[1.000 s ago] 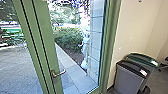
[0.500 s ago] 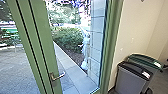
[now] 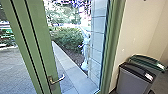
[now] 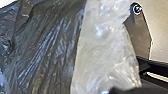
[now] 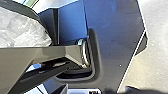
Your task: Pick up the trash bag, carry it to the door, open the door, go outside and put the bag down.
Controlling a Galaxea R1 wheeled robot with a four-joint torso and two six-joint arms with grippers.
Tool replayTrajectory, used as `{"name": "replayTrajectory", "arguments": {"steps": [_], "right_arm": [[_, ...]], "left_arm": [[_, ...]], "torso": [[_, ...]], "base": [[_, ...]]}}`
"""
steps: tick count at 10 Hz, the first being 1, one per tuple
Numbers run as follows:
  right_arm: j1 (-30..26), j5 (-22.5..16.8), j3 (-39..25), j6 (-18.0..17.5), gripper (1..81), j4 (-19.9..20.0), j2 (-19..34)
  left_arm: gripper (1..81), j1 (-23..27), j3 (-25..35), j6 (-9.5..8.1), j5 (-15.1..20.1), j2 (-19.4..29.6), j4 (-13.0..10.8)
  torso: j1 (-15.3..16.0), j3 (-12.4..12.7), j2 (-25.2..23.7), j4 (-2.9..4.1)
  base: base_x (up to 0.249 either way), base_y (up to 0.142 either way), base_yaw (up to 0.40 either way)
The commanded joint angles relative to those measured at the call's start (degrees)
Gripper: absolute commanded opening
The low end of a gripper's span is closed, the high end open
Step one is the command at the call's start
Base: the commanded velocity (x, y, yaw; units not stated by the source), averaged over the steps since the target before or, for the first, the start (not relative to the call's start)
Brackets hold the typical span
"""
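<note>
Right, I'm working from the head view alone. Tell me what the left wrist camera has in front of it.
Observer: The trash bag, up close: dark plastic with long creases running through it.

Operator: My view gives me the green door, its handle and the two bins. Check the right wrist view and report any plastic there.

Observer: There is some: pale, crumpled plastic, beside parts of the robot itself. I can't tell from here whether it belongs to the same bag.
</note>
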State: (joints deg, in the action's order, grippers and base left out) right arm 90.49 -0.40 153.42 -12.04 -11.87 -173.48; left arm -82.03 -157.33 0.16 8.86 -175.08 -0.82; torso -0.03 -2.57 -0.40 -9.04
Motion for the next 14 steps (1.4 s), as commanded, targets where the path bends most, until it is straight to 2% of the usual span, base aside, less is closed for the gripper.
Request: {"name": "replayTrajectory", "arguments": {"steps": [1,4,7,14], "right_arm": [[-2.0,-3.1,-0.3,0.2,81.1,-0.8,-0.7],[-2.1,-3.2,-0.1,0.1,81.1,-1.0,-0.7],[-2.1,-3.1,-0.1,0.1,81.1,-1.0,-0.6],[-2.0,-3.1,0.0,0.1,81.1,-1.0,-0.7]], "left_arm": [[1.0,3.2,0.0,0.28,3.3,-0.2,-0.1],[1.0,2.8,0.1,0.28,1.2,-0.3,0.1],[1.0,1.2,0.0,0.28,-5.4,-0.2,0.3],[1.0,1.3,0.0,0.46,-5.2,0.0,-0.6]], "torso": [[0.0,0.0,0.0,0.0],[0.1,0.0,0.0,0.0],[0.0,0.0,0.0,0.0],[0.0,0.0,0.0,0.0]], "base": [[0.069,0.0,0.0],[0.0,0.0,0.0],[0.0,0.0,0.0],[0.0,0.0,0.0]]}}
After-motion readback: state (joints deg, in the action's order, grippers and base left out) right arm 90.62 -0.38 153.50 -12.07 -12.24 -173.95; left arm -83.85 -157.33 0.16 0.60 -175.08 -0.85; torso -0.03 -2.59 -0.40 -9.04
